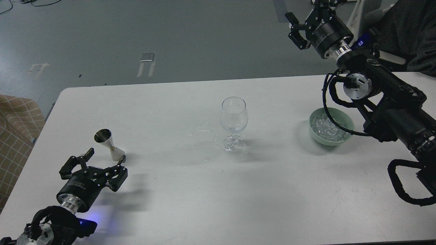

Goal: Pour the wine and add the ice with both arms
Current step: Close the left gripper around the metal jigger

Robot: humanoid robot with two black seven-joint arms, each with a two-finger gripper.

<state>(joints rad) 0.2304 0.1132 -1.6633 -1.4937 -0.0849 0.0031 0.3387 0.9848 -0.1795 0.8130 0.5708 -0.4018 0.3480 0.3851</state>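
A steel jigger (109,144) stands on the white table (177,200) at the left; no liquid shows inside it from here. My left gripper (104,156) is open, low over the table just in front of the jigger, fingers not yet around its base. An empty clear wine glass (233,119) stands mid-table. A pale green bowl (347,137) holds heaped clear ice (328,128) at the right. My right gripper (301,18) is raised high beyond the table's far edge, its fingers apart and empty.
Small clear spills (204,131) lie on the table left of the glass. A seated person in dark clothes (412,30) is at the far right. A checked cloth (15,132) lies beyond the table's left edge.
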